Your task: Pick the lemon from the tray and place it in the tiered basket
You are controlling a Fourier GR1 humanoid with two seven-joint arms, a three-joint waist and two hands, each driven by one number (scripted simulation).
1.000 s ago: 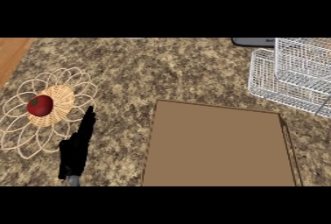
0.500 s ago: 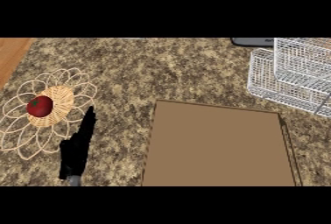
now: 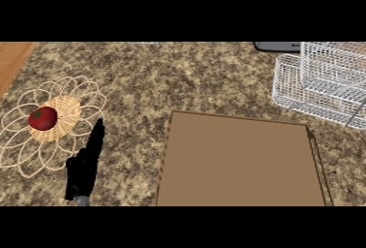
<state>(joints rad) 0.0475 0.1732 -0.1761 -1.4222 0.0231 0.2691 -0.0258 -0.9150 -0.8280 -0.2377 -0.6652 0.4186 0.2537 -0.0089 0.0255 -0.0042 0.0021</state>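
While the brown tray shows a bare flat bed, where the lemon lies cannot be told. The white wire tiered basket stands past its far right corner. Beside the tray the left hand rests, fingers straight, holding nothing, unmoved since a second ago.

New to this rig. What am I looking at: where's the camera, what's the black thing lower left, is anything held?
There is one view, from the humanoid robot's head, looking steeply down at a speckled counter. The black shape is the robot's left hand, seen edge-on with straight fingers, resting and holding nothing. The right hand is out of view. On the counter lie a flat brown tray, a white wire tiered basket at upper right, and a wicker holder at left with a red fruit in it. No lemon shows on the tray or anywhere else.
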